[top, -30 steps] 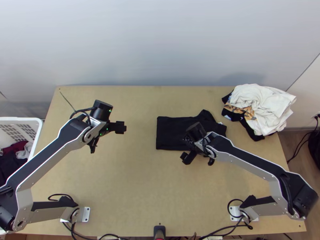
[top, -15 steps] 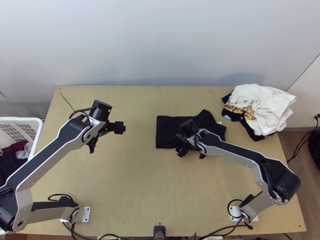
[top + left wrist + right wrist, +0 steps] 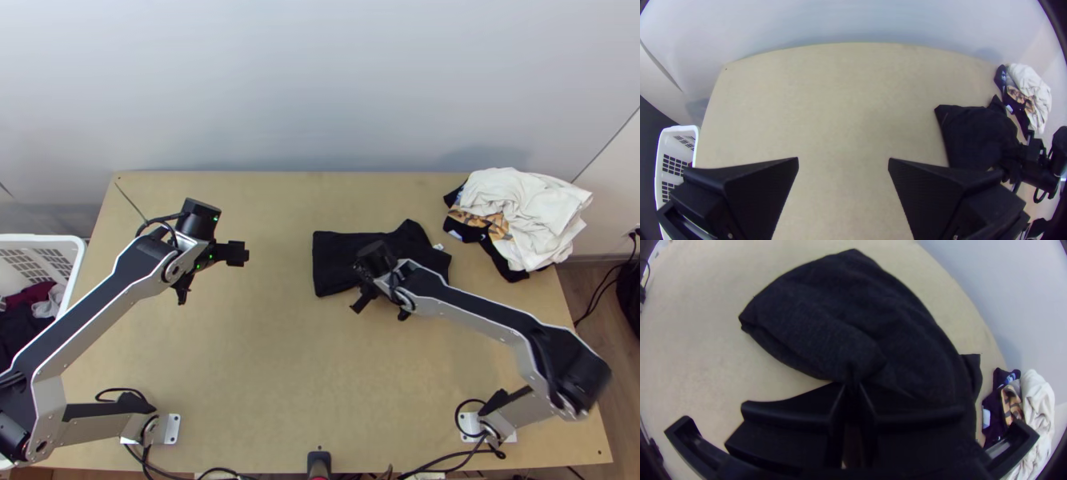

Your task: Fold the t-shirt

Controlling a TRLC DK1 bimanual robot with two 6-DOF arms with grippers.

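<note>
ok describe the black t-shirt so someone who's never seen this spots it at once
Start at the light wooden table and look right of its middle. The folded black t-shirt is there, an edge pinched in the right arm's tool. It is all dark and neatly laid, unlike the bunched heap at the far right corner, topped with white cloth.
</note>
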